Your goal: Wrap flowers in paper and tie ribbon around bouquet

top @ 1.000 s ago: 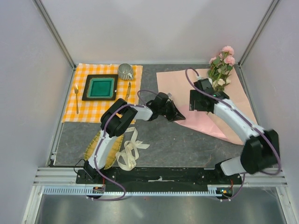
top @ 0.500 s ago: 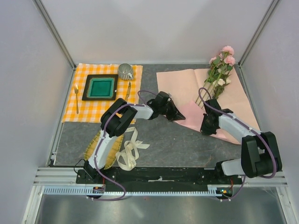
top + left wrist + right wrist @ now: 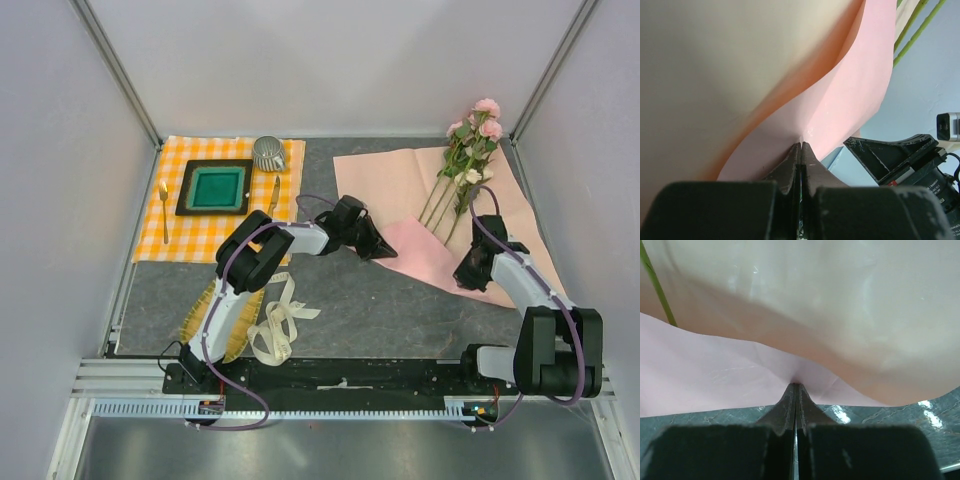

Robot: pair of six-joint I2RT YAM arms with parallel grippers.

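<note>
The pink paper (image 3: 390,185) lies at the right of the table, its near part lifted. Across its far right part rest the flowers (image 3: 478,128), pale pink blooms toward the back corner, green stems (image 3: 445,205) pointing toward me. My left gripper (image 3: 388,251) is shut on the paper's near left corner; in the left wrist view the sheet (image 3: 840,100) puckers at the tips (image 3: 801,145). My right gripper (image 3: 468,272) is shut on the near right edge, and the paper (image 3: 715,375) bulges up from its tips (image 3: 796,386). The cream ribbon (image 3: 278,322) lies looped at the near left.
An orange-checked cloth (image 3: 170,235) at the back left carries a green tray (image 3: 215,187), a metal cup (image 3: 268,153), a fork (image 3: 163,210) and a knife (image 3: 272,193). A woven bamboo mat (image 3: 200,310) lies beside the ribbon. Walls close in on both sides.
My right arm has drawn back from the flowers to the paper's near right edge and its jaws have shut on the sheet. The left gripper has kept its hold.
</note>
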